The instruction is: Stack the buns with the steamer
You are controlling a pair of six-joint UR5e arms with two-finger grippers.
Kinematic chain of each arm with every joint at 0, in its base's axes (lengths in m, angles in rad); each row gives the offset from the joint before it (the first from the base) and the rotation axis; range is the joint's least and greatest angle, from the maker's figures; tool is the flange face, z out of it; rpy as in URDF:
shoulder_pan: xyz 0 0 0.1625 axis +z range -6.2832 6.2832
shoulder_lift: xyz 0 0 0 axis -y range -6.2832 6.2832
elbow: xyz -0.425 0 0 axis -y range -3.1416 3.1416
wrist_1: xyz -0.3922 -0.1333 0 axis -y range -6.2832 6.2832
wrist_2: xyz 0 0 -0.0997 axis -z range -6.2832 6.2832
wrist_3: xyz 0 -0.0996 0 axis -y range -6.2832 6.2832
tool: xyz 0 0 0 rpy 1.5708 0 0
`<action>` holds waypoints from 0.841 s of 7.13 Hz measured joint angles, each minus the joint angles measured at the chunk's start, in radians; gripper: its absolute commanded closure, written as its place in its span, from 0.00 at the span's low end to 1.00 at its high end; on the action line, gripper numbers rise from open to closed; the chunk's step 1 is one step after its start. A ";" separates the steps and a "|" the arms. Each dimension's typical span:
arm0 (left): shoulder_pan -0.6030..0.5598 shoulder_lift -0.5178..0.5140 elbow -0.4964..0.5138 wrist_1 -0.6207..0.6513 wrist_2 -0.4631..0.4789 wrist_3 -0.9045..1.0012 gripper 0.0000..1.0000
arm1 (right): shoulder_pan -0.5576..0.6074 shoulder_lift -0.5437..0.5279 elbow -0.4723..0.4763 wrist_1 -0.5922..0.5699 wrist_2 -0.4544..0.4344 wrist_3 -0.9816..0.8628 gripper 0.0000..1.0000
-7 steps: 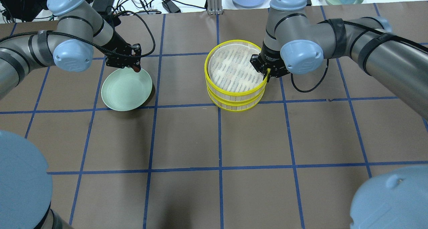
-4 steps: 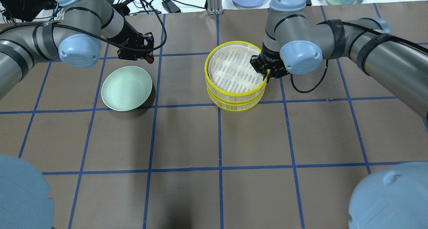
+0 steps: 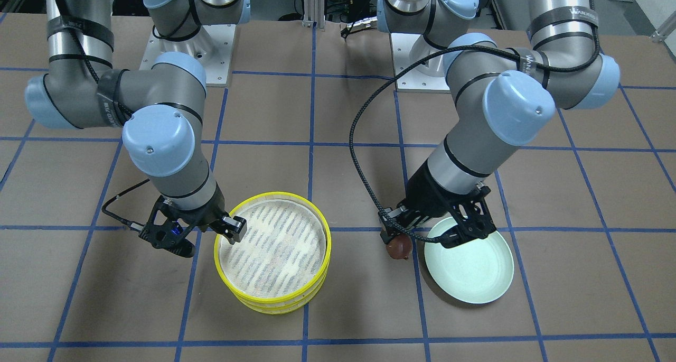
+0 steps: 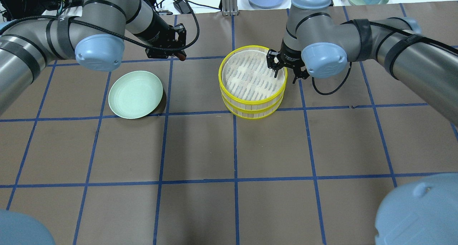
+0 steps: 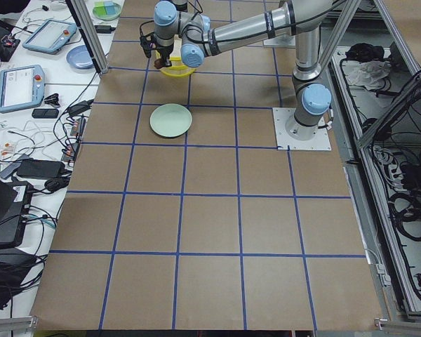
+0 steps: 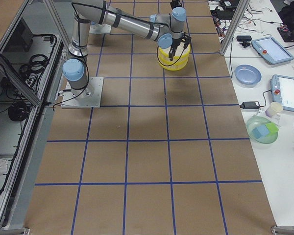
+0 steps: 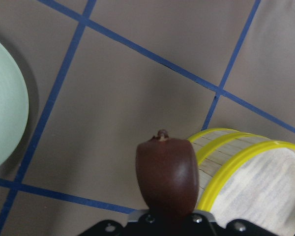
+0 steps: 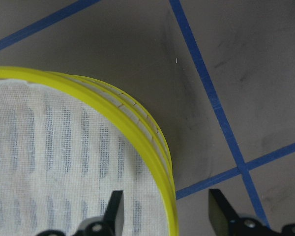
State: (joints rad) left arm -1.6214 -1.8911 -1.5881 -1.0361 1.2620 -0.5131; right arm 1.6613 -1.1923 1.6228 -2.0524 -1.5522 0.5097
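Left of the steamer [image 4: 247, 78], the brown bun [image 7: 167, 172] is pinched by the left gripper [image 4: 180, 55]; the right gripper [image 8: 165, 199] is spread.

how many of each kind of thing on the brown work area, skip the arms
steamer tiers: 2, stacked
brown bun: 1
green plate: 1
total: 4
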 measured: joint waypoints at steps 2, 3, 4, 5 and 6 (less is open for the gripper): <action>-0.086 -0.018 -0.006 0.056 -0.022 -0.148 1.00 | -0.055 -0.111 -0.007 0.115 -0.001 -0.060 0.00; -0.116 -0.029 -0.011 0.078 -0.064 -0.196 1.00 | -0.076 -0.198 -0.011 0.213 -0.001 -0.093 0.00; -0.135 -0.044 -0.014 0.102 -0.097 -0.218 0.78 | -0.085 -0.280 -0.028 0.317 -0.001 -0.107 0.00; -0.150 -0.066 -0.016 0.133 -0.112 -0.227 0.45 | -0.086 -0.350 -0.061 0.427 0.002 -0.115 0.00; -0.158 -0.094 -0.016 0.160 -0.121 -0.229 0.01 | -0.083 -0.405 -0.092 0.506 0.003 -0.133 0.00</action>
State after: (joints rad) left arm -1.7794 -1.9852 -1.6041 -0.8762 1.1412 -0.7422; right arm 1.5781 -1.5970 1.5308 -1.5466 -1.5496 0.3762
